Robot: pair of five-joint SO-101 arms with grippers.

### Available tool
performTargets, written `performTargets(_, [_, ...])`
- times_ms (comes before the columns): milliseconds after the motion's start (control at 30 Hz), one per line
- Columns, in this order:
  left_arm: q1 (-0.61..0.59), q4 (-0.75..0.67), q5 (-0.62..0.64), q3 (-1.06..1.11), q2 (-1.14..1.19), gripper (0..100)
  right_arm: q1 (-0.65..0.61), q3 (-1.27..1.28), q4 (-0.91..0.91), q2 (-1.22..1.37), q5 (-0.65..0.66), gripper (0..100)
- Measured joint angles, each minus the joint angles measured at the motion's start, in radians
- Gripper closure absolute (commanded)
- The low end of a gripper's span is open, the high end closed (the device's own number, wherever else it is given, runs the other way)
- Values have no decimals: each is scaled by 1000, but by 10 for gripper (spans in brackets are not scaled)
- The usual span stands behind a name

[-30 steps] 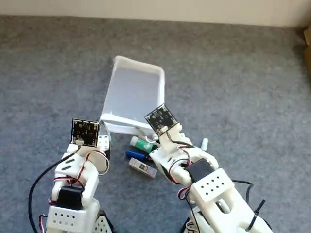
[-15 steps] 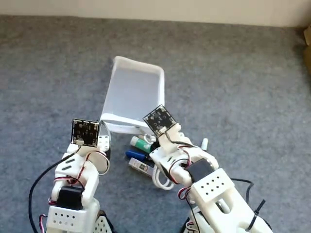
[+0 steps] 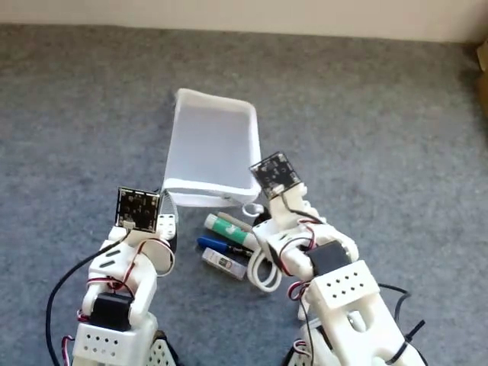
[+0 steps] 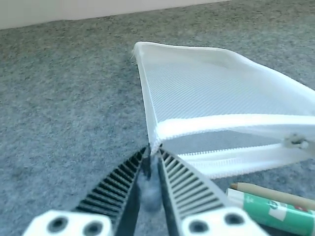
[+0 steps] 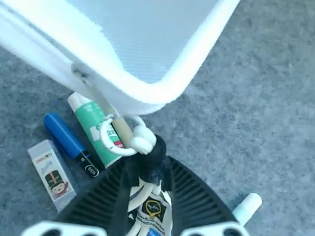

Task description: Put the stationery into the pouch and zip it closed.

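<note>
Grey rectangular eraser: small word plus cartoon guard figure. Green-and-white glue stick: printed label. Blue marker: white print on its black end. All but the eraser's word too small to read.

The pouch lies just ahead of the left claw and the right claw; the glue stick, marker and eraser lie between them.
</note>
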Motion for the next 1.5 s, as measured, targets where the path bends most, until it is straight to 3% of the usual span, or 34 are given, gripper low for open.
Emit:
performTargets(533, [0,0,3,0,0,988,44,-35,5,0,-72,991])
performTargets(700, [0,0,3,0,0,881,44,-35,6,-12,-72,991])
performTargets(833, [-2,0,0,0,0,814,55,-35,21,-110,-74,991])
performTargets(1167, [-2,0,0,6,0,810,-18,-35,203,-400,-74,991])
performTargets(1500, [-2,-6,26,6,0,815,-43,-35,273,-480,-74,991])
